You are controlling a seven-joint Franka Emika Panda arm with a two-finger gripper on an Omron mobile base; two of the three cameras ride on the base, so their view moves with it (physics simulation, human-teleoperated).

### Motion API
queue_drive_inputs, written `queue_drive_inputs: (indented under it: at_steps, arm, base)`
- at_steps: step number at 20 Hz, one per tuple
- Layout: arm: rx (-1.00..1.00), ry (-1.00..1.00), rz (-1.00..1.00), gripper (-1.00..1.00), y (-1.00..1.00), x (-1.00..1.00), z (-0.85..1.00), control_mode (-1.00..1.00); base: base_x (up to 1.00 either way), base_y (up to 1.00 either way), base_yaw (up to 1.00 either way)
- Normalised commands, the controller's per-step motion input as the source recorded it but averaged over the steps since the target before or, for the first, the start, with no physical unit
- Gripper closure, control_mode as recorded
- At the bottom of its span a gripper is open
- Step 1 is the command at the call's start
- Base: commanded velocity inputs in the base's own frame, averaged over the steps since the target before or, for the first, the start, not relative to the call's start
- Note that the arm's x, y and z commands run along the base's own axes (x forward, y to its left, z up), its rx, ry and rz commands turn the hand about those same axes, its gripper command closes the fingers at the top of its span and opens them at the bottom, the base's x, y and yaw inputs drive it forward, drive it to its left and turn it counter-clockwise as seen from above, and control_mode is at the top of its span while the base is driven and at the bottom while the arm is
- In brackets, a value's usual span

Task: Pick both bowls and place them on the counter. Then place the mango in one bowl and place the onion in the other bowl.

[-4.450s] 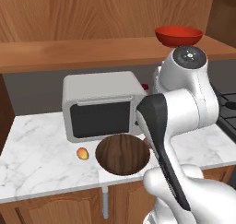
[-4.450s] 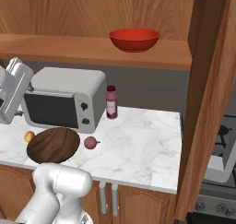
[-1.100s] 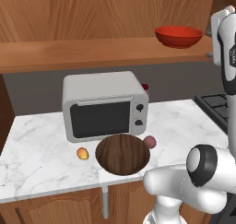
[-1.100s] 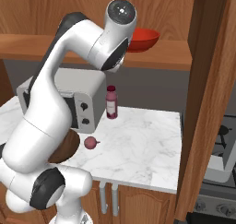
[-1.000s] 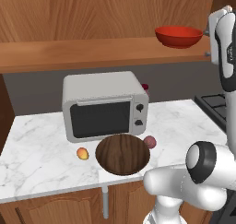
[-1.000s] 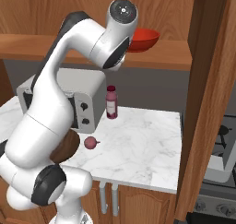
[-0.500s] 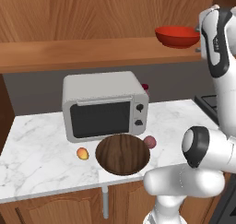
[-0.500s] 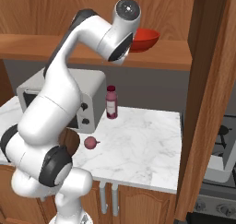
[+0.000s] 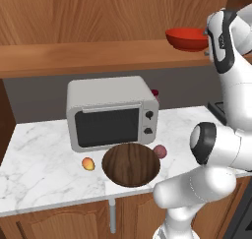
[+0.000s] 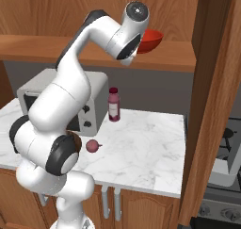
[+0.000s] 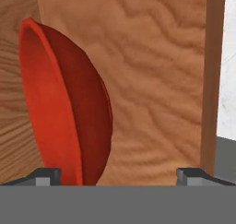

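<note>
I had the arm raised high to the wooden shelf (image 9: 98,56), with the hand right up against the red bowl (image 9: 187,39); from the hand camera the bowl (image 11: 64,108) stood edge-on, its rim running close past the left of my fingers (image 11: 46,176), and the fingers were spread wide with nothing between them; whether either tip touched the bowl I could not tell. In the right base view the arm's upper joint covered part of the red bowl (image 10: 150,39), which sat on the shelf beside the tall wooden side panel (image 10: 212,96).

Down on the bench (image 9: 44,169), the brown wooden bowl (image 9: 131,164) rested near the front edge, just in front of the microwave (image 9: 110,112); the mango (image 9: 88,164) lay just left of that bowl, apart from it; the onion (image 9: 159,151) lay at the bowl's right rear, very near its rim; in the right base view the onion (image 10: 92,146) showed beside the arm's lower links. A small dark red bottle (image 10: 113,104) stood upright on the bench, right of the microwave, near the back wall.
</note>
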Motion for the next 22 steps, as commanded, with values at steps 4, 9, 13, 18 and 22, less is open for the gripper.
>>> queue_drive_inputs:
  at_steps: [4, 9, 13, 18, 22]
  arm:
    - [0.00, 0.02, 0.00, -1.00, -0.14, 0.36, -0.04, -1.00]
    - [0.00, 0.00, 0.00, -1.00, -0.13, 0.29, 0.00, -1.00]
    - [0.00, 0.00, 0.00, -1.00, -0.14, 0.27, 0.00, -1.00]
    - [0.00, 0.00, 0.00, -1.00, -0.10, 0.21, 0.00, -1.00]
    - [0.00, 0.00, 0.00, 1.00, 0.00, 0.00, -0.10, -1.00]
  base:
    - [0.00, 0.00, 0.00]
    - [0.00, 0.00, 0.00]
    - [0.00, 0.00, 0.00]
    - [0.00, 0.00, 0.00]
    - [0.00, 0.00, 0.00]
